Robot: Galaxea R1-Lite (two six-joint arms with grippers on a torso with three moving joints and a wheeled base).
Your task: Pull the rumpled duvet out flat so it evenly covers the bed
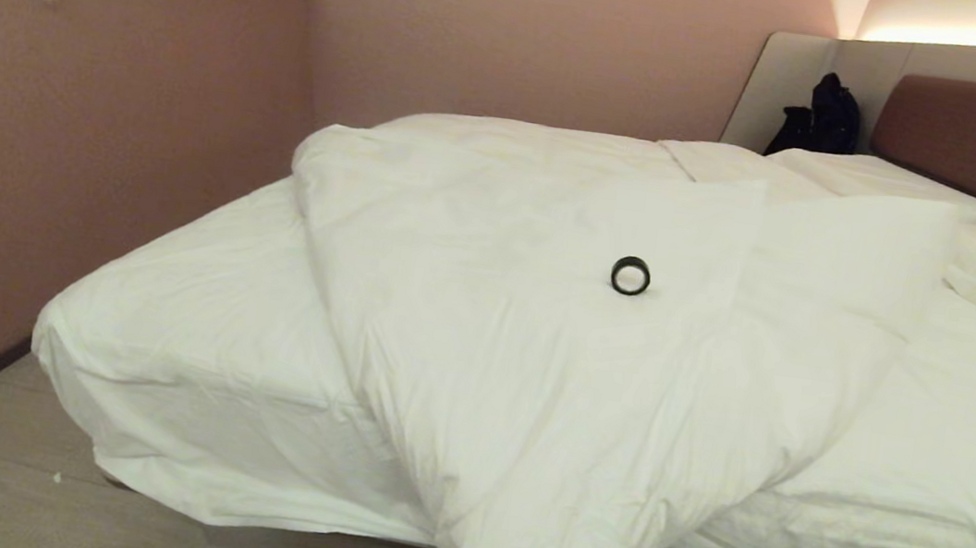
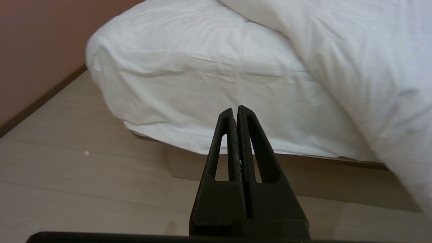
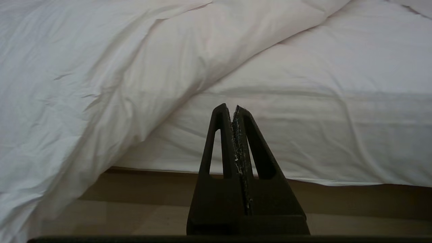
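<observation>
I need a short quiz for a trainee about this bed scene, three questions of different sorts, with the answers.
1. True or false: the duvet covers the bed evenly.
2. What lies on the duvet? A) black ring B) book C) cup
3. Fill in: both tools are ____.

Key:
1. False; it lies bunched, hanging over the near edge.
2. A, the ring.
3. Shut: left tool, right tool.

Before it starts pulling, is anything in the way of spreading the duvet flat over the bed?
Yes: a black ring-shaped object sits on top of the duvet near the middle of the bed.
</observation>
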